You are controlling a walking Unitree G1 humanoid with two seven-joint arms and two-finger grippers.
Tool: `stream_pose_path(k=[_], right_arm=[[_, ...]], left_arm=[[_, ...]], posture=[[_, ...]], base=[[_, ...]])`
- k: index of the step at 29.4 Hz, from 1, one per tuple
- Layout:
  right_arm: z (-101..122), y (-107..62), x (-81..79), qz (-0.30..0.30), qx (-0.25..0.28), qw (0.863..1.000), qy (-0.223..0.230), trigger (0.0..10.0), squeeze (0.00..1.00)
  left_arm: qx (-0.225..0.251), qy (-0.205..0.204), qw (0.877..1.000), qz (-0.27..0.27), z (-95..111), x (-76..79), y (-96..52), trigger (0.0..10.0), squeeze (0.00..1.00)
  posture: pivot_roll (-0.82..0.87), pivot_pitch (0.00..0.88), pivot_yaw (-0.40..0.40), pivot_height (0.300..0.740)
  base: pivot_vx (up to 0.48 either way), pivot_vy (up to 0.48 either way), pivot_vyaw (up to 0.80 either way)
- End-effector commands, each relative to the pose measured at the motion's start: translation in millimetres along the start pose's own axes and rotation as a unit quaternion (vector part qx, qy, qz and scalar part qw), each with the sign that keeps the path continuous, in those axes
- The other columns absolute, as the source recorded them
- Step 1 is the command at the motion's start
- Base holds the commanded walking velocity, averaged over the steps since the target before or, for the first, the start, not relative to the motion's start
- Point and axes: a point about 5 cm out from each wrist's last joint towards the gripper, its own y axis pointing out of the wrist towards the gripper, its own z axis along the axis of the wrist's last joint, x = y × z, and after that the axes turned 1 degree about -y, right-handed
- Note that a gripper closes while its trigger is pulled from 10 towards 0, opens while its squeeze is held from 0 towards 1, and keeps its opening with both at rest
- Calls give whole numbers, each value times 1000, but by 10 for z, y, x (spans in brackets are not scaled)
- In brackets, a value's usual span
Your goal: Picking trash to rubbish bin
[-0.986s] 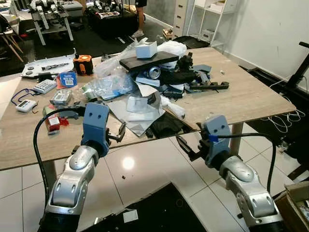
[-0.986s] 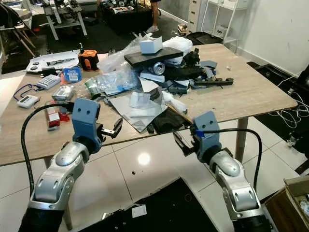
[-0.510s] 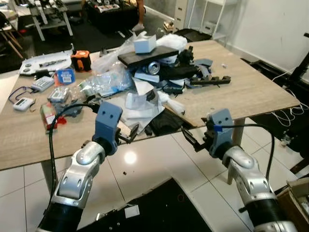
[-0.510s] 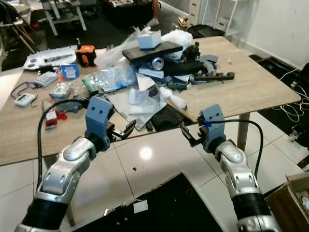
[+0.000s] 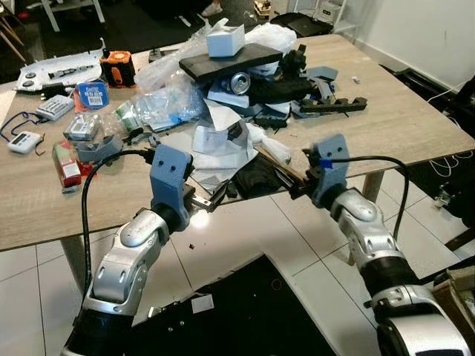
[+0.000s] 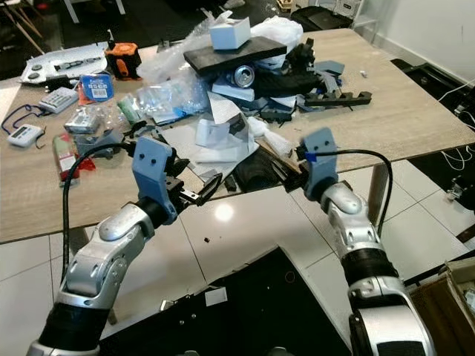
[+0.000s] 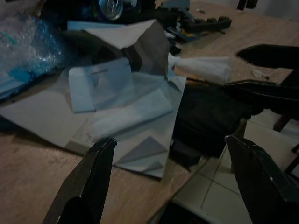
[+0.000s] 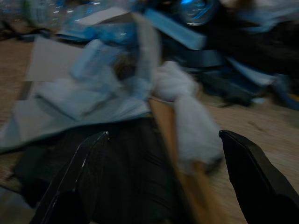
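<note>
My left fingers (image 7: 88,186) and right fingers (image 8: 79,182) are spread wide and hold nothing, poised at the near edge of the bench (image 5: 415,126). The trash (image 5: 237,81) sits heaped there, untouched. I'd judge the picking hardly begun.

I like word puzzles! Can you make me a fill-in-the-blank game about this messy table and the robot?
1. The small white box sits on top of a flat ____ board.
2. Both grippers, left gripper and right gripper, have their fingers ____.
3. Under the board lies a shiny drinks ____, seen end-on.
4. The orange thing stands near the table's ____ edge.

Missing words: black; open; can; far
</note>
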Motion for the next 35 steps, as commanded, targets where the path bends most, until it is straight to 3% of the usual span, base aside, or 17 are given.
stream_pose_path(k=[1,7,11,18,19,24,35], right_arm=[[-31,32,-67,21,-1,1000,-12,10000,0],[46,117,-200,69,21,996,-58,10000,0],[131,109,-173,84,45,993,-73,10000,0],[134,-44,-92,133,37,979,-151,10000,0],[94,-113,-87,158,28,972,-174,10000,0],[-26,-193,-149,197,7,963,-184,10000,0],[-58,-69,-219,148,16,969,-198,10000,0]], left_arm=[[-8,1,1000,-6,-19,20,-44,10000,0],[-10,5,1000,-2,10,23,-133,10000,0],[-10,9,1000,-3,33,11,-184,10000,0],[-16,10,1000,-2,17,-6,-206,10000,0],[-17,9,1000,-9,20,17,-200,10000,0],[-19,6,999,-35,23,65,-177,10000,0],[-20,13,999,-39,49,55,-153,10000,0]], posture=[[240,223,9,740],[278,239,-10,740],[286,237,-12,740],[284,228,1,740],[282,223,12,740],[281,221,29,740],[294,221,41,740]], base=[[0,0,0],[0,0,0],[0,0,0],[0,0,0],[0,0,0],[0,0,0],[0,0,0]])
